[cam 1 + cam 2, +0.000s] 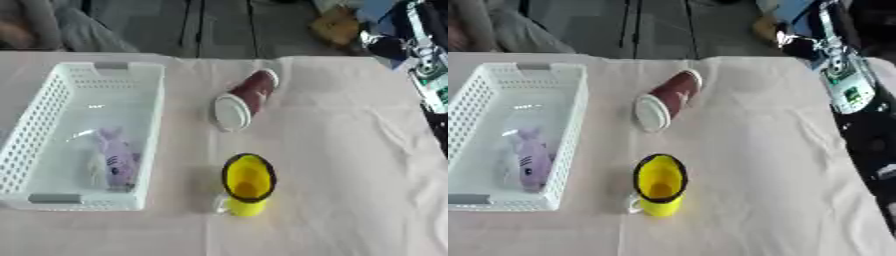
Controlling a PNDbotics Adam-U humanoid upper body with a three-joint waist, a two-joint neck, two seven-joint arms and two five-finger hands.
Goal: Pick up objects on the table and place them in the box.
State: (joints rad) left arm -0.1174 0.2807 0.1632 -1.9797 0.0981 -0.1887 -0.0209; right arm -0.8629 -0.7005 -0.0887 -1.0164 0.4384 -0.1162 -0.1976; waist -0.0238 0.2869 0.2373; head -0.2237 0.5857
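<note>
Nearest us, at six o'clock on the cloth-covered table (350, 150), we see a yellow mug (248, 185) standing upright, its dark-rimmed mouth open and a small handle at its lower left, with bare cloth all round it. At nine o'clock sits the white perforated plastic box (52, 107), holding a purple soft toy (118, 160) in a clear wrapper. Farther off, at twelve o'clock, a dark red paper cup (249, 95) with a white lid lies on its side, well apart from the mug; our right hand shows at the upper right, while the left is out of view, and we cannot tell how their fingers stand.
</note>
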